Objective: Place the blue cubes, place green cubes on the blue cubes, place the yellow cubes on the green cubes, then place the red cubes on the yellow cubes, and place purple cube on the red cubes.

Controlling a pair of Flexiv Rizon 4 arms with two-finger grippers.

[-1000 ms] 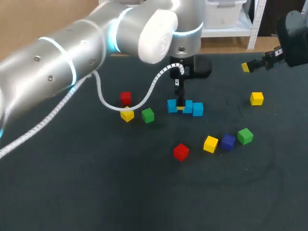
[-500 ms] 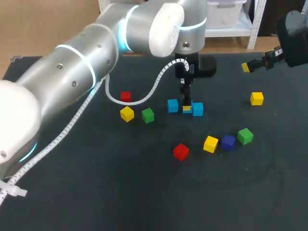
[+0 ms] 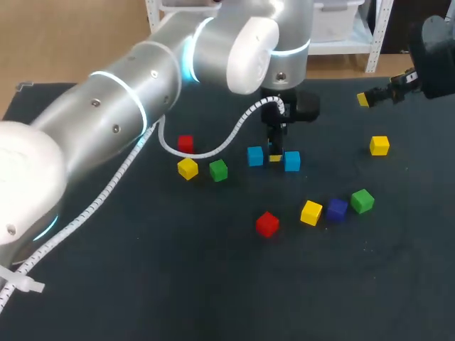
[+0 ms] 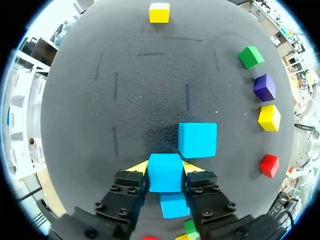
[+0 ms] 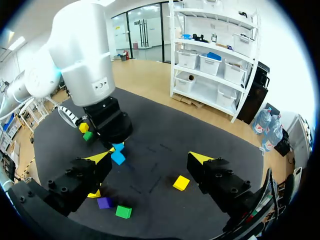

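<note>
Since a second ago the left arm (image 3: 142,92) has come down to the middle blue cube (image 4: 165,172) in its row. The left jaws are now clamped on it, still on the worktop (image 3: 178,284), between the near blue (image 3: 255,156) and the far blue (image 3: 291,161). The right jaws stand wide apart and empty, well off to the right. This looks like the blue base step. Next, the cube should be set square, released, and a green cube (image 3: 218,170) fetched.
</note>
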